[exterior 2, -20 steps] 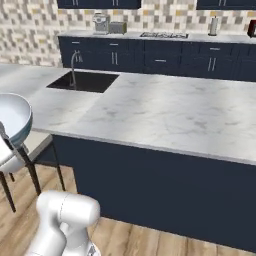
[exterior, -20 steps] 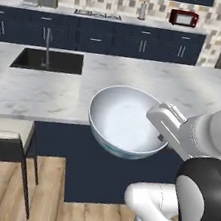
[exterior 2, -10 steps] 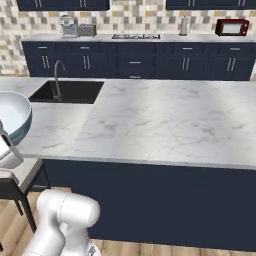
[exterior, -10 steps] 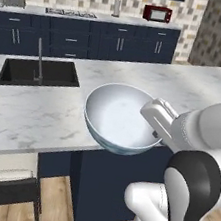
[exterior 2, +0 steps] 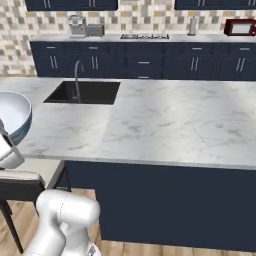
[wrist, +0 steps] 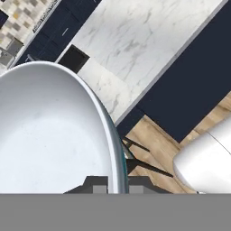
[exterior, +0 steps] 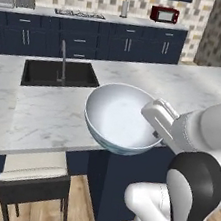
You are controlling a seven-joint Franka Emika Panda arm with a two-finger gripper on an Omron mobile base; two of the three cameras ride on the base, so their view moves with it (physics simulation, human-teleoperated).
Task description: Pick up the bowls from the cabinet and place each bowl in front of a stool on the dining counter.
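While the long marble tabletop of the dining counter stretches across the room, with its navy base below, a row of navy drawer units lines the tiled back wall behind it. Set into the marble is a black sink basin with an arched steel tap. A stool with a pale seat stands tucked at the near edge of the tabletop, below and to the left of the bowl. On the far units sits a red microwave. The white bowl, teal on its outer wall, hangs in the air over the tabletop's near edge, tilted toward the camera. The claw is clamped on the bowl's rim, one fingertip inside and one outside.
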